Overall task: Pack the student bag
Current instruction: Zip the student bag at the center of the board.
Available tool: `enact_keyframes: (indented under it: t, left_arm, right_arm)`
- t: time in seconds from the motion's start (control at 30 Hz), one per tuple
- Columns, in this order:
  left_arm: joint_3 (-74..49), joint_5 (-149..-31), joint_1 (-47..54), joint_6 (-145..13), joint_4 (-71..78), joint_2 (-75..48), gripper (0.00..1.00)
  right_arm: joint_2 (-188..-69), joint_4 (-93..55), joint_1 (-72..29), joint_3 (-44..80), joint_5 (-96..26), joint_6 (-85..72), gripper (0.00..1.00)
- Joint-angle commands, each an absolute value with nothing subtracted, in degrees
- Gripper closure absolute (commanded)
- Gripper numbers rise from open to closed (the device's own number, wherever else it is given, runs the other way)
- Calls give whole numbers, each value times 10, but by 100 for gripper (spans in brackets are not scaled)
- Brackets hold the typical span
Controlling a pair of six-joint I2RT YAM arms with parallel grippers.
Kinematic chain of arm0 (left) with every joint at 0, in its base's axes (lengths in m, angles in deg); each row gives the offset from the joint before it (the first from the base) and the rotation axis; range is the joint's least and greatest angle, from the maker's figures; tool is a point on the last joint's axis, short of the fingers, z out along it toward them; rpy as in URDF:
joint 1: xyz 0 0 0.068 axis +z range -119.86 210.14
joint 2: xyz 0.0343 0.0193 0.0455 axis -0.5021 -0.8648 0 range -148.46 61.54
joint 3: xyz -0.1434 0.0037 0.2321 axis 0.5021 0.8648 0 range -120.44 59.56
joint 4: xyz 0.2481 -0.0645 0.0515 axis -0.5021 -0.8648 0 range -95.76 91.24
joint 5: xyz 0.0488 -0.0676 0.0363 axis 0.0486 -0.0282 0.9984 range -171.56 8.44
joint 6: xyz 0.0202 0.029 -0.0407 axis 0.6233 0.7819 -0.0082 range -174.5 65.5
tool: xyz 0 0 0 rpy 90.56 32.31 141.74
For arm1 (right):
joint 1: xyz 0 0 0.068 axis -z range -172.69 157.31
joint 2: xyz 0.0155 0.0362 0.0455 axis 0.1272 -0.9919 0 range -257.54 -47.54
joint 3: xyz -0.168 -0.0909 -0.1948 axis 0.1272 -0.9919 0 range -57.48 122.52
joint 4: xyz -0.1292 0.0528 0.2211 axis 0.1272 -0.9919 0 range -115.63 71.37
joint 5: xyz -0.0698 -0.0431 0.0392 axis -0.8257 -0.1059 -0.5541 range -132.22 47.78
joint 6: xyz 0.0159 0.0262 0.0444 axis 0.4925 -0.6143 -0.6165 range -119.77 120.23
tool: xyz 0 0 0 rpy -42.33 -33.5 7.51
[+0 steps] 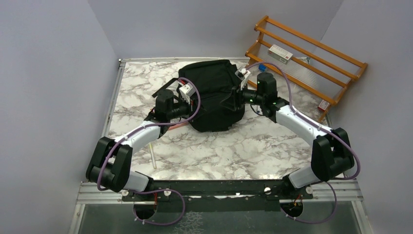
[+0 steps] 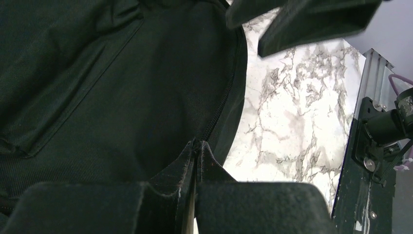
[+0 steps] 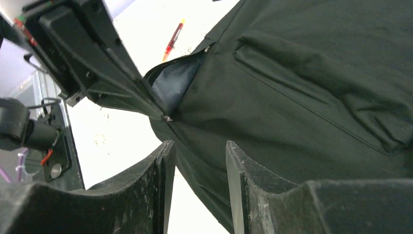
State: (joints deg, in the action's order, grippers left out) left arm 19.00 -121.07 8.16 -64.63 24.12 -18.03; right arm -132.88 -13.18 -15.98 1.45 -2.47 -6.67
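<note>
Grips a zipper-side fold of the large black soft fabric student bag (image 1: 214,97) with the clenched left end effector (image 2: 196,168). Holds the right end effector (image 3: 195,165) released, fingers apart, just beside that zipper. Rests on the marbled white desk (image 1: 243,146), toward its far edge.

The white, grey-veined marble table (image 1: 253,146) carries the student bag (image 1: 214,97), which lies between the two arms. The left gripper (image 2: 196,148) touches its zipper edge, and the right gripper (image 3: 197,146) is just beside the same edge. A red pen (image 3: 174,39) lies on the tabletop near the left gripper's fingers, beside the bag's open edge. A thin white stick (image 1: 153,157) lies well nearer the robot than those fingers, by the left arm's elbow.
</note>
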Motion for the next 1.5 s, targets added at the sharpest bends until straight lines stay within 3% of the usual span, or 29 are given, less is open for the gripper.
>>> enact_keyframes:
  t: [0.0, 0.27, 0.7, 0.8, 0.9, 1.0, 1.13, 1.23, 1.47]
  left_arm:
    - [159, -1203, 83, -653, 276, -191, 97]
    - [139, -1182, 82, -670, 280, -211, 88]
    - [140, -1174, 78, -685, 281, -230, 89]
    - [144, -1152, 79, -712, 281, -232, 83]
    - [148, -1138, 78, -749, 280, -241, 70]
    - [153, -1127, 79, -787, 280, -250, 66]
    - [158, -1106, 78, -826, 275, -255, 60]
    - [154, -1087, 78, -857, 258, -255, 49]
    - [155, -1087, 78, -891, 250, -256, 47]
  right_arm:
    - [-1319, -40, -196, -12, -23, 12, 52]
    - [-1318, -23, -215, -45, -49, 102, 52]
    - [-1315, -49, -215, -34, -73, 72, 53]
    - [-1319, -96, -215, -5, -79, 43, 53]
    - [-1328, -159, -216, 24, -79, -3, 55]
    - [-1340, -204, -217, 36, -80, -60, 59]
    - [-1321, -196, -235, -9, -101, -97, 61]
    - [-1313, -191, -246, -54, -120, -116, 62]
    - [-1312, -170, -271, -139, -175, -132, 63]
